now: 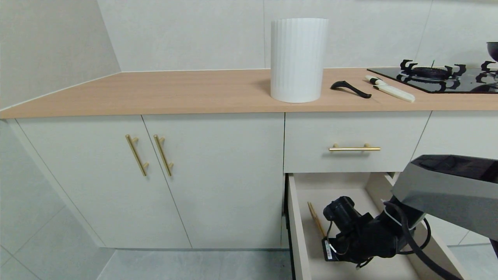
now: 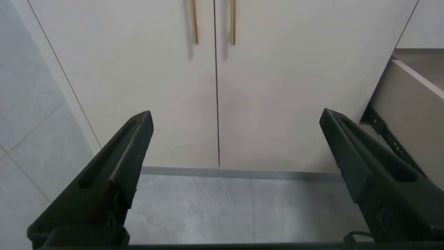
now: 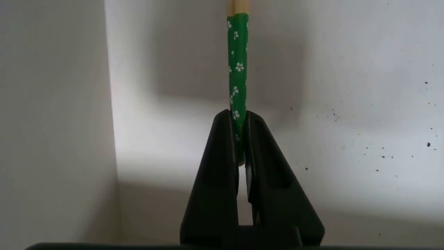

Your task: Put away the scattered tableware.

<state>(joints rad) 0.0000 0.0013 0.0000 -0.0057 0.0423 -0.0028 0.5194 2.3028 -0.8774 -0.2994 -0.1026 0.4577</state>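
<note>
My right gripper (image 3: 238, 119) is down inside the open lower drawer (image 1: 297, 233), shut on a pair of wooden chopsticks (image 3: 236, 55) with green flowered ends. In the head view the chopsticks slant along the drawer's left side, ahead of the black wrist. On the worktop lie a black spoon (image 1: 350, 88) and a white knife (image 1: 390, 90), to the right of a tall white ribbed holder (image 1: 297, 60). My left gripper (image 2: 236, 173) hangs open and holds nothing, low in front of the double cabinet doors (image 2: 218, 83).
A closed drawer with a gold handle (image 1: 354, 148) sits right above the open one. A gas hob (image 1: 435, 77) occupies the worktop's far right. The left stretch of the worktop (image 1: 155, 89) is bare wood. The drawer's walls stand close beside the right gripper.
</note>
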